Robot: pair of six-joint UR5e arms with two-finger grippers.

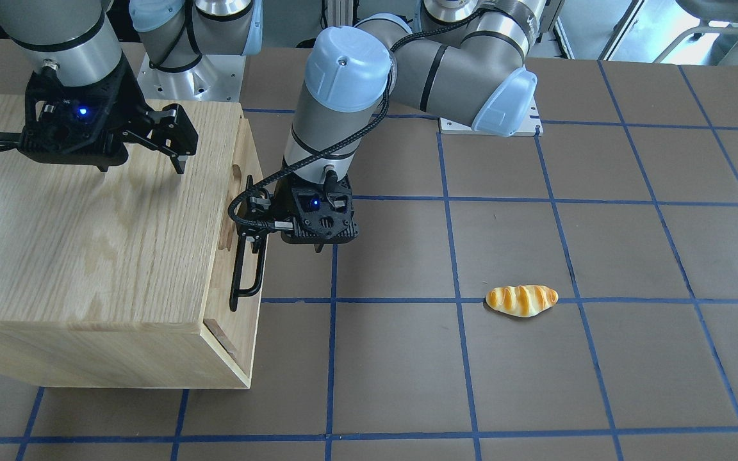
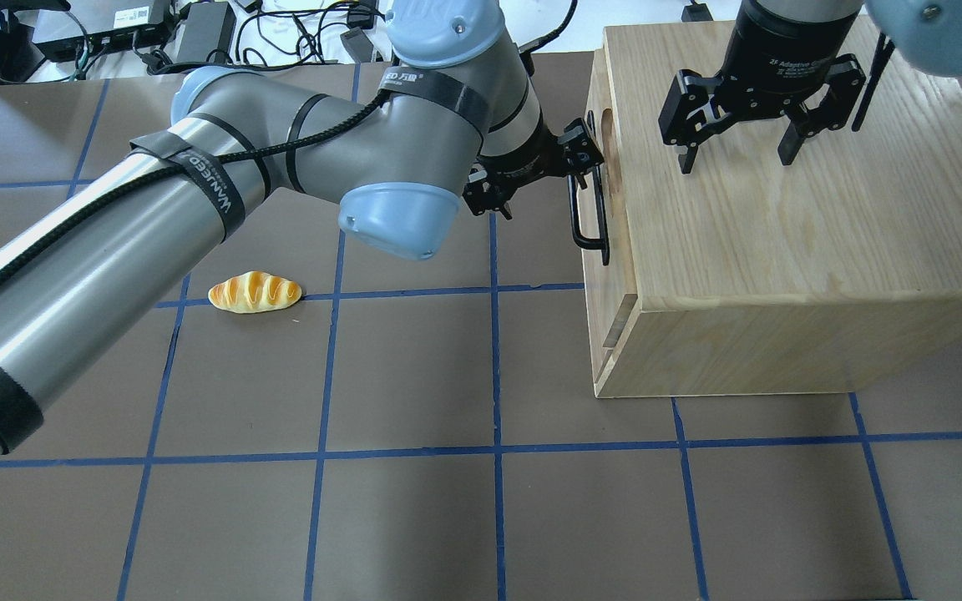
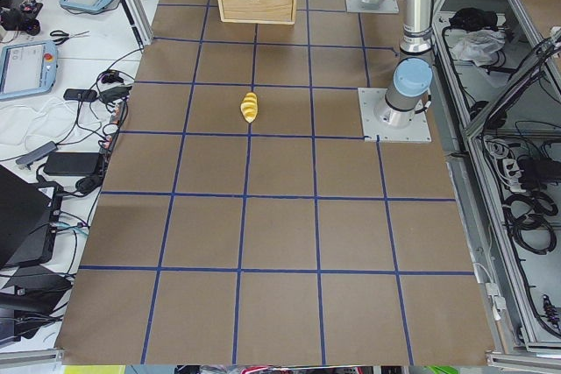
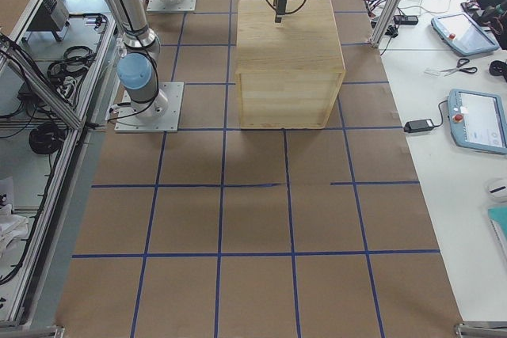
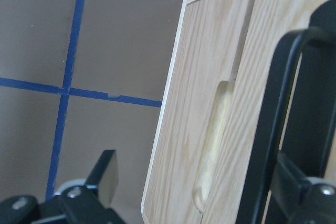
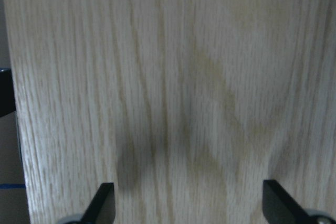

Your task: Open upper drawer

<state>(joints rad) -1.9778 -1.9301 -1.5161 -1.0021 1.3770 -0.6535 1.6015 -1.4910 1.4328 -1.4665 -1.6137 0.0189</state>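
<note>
Legibly, "REALMAN" upside down on left arm (image 2: 72,275) strap (image 2: 218,188); jaws splayed astride upper drawer (image 5: 268,14) handle (image 1: 239,272); "2F Adaptive" right jaws splayed.

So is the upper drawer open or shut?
Slightly open. The upper drawer front sticks out a little from the other drawer front and the cabinet.
</note>
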